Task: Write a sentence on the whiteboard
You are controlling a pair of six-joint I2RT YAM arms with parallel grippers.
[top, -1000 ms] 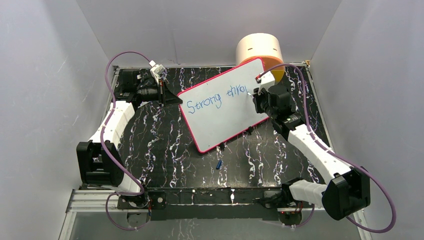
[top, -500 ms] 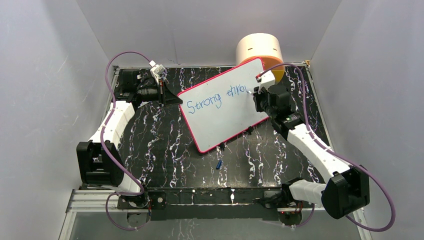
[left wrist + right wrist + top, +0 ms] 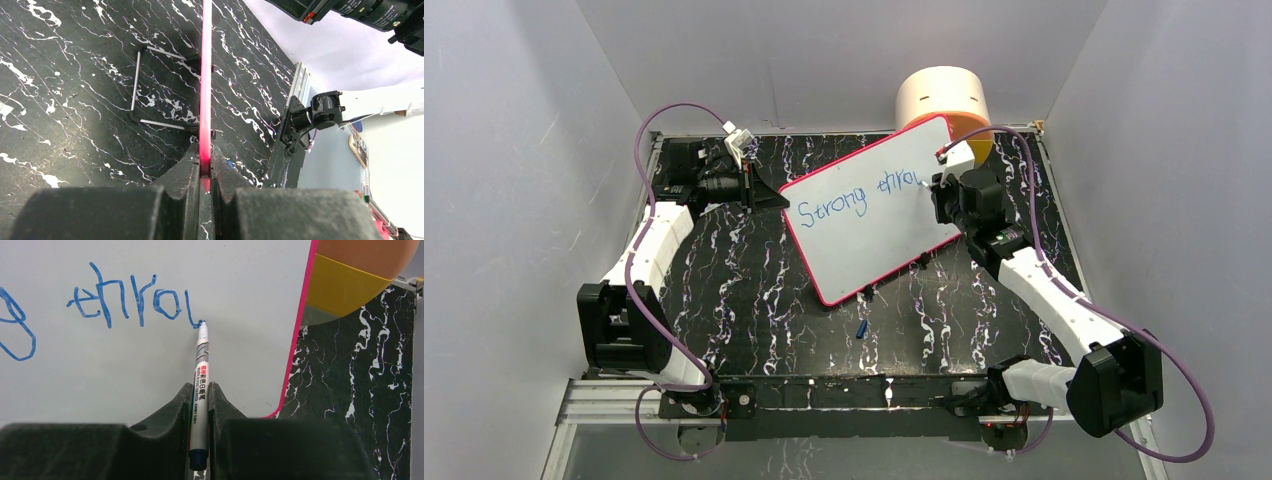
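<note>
- Over the last second hardly anything has shifted: both arms sit where they were, and the sentence (image 3: 856, 196) has gained at most a sliver of stroke.
- It reads "Strong throu", with the last letter unfinished, so I'd judge the first line is mid-word and most of the writing is still to come.
- The right gripper (image 3: 200, 395) has its jaws clamped narrow on a marker (image 3: 201, 365). The marker's long axis runs straight out from the jaws, with its tip on the tail of that last letter.
- The left gripper (image 3: 204, 162) has its jaws pinched tight on the pink rim at the board's left edge, steadying it.
- The whiteboard (image 3: 874, 250) sits mid-counter (image 3: 734, 290), skewed: its long axis climbs from the left gripper toward the far right corner, just in front of a tan-and-orange drum (image 3: 942, 100). The lettering follows that axis.
- A small blue cap (image 3: 862, 328) lies on the counter just near of the board.
</note>
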